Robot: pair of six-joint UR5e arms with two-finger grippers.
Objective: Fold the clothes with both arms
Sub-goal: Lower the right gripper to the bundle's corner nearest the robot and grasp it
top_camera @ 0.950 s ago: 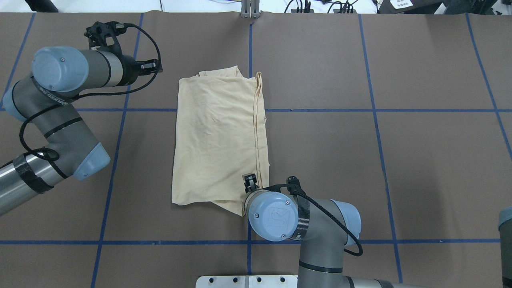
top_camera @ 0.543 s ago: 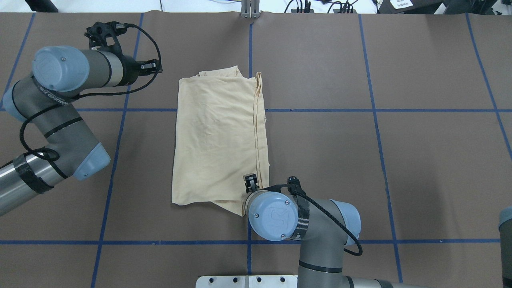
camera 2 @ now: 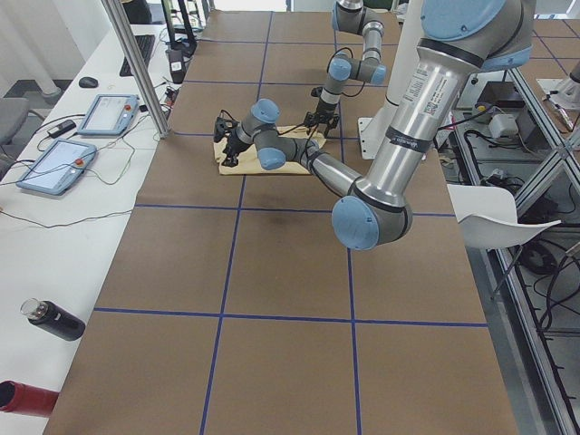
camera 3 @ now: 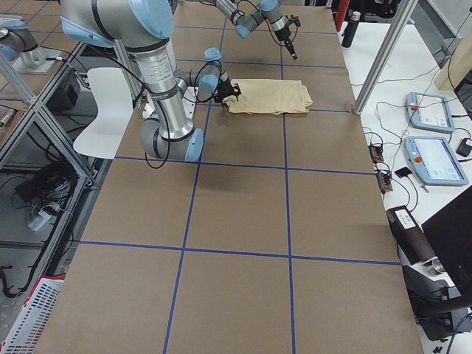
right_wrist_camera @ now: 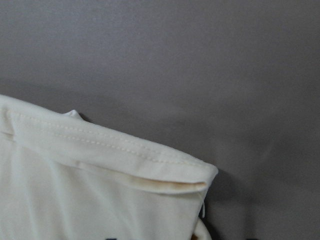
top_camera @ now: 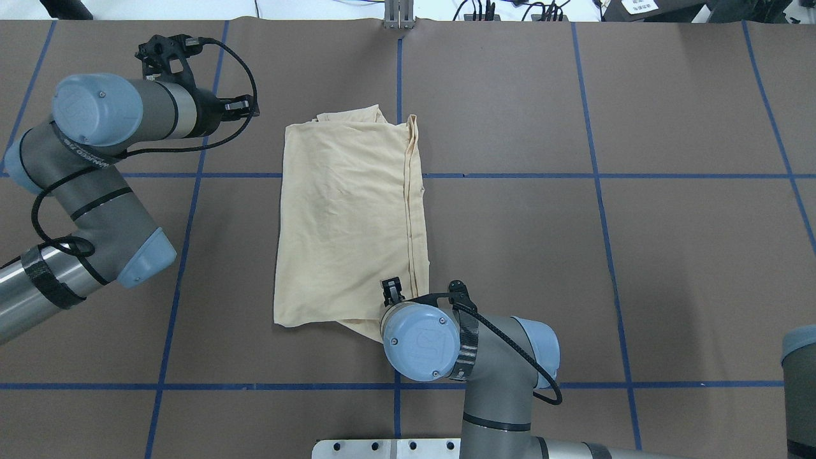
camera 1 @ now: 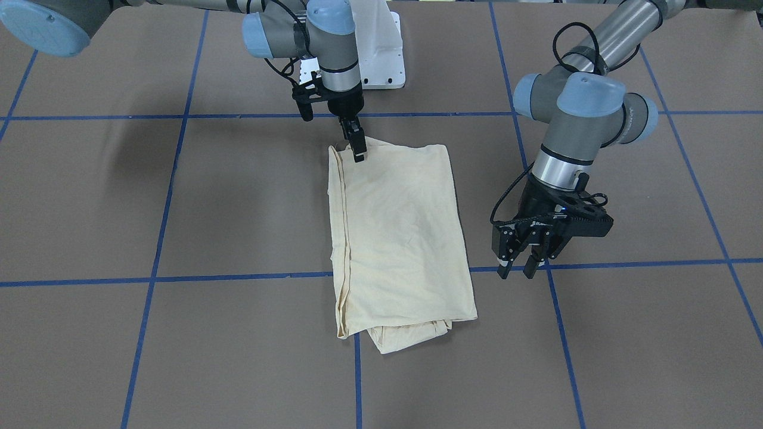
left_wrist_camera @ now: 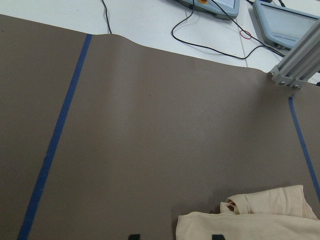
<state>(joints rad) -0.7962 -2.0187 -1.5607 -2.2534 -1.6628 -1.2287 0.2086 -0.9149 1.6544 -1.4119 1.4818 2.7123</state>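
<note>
The cream-yellow shirt [top_camera: 350, 223] lies folded in a long rectangle on the brown table, its print hidden; it also shows in the front view [camera 1: 399, 238]. My right gripper [camera 1: 357, 150] points down at the shirt's corner nearest the robot, at its hemmed edge [right_wrist_camera: 115, 150]. It also shows from overhead [top_camera: 391, 290]. Its jaws look open, and the shirt lies flat under them. My left gripper [camera 1: 524, 262] is open and empty. It hovers over bare table beside the shirt's far end, a hand's width from it, and also shows from overhead [top_camera: 239, 107].
The white pedestal base [camera 1: 381, 53] stands at the robot's edge. An aluminium post [left_wrist_camera: 295, 70] stands at the far edge, with control tablets [camera 2: 109, 113] and cables behind it. Bottles [camera 2: 54, 319] lie on the side bench. Blue tape lines cross the table.
My right arm has shifted a little to the left in the overhead view, its gripper staying over the shirt's near corner. The shirt and the left arm have not moved.
</note>
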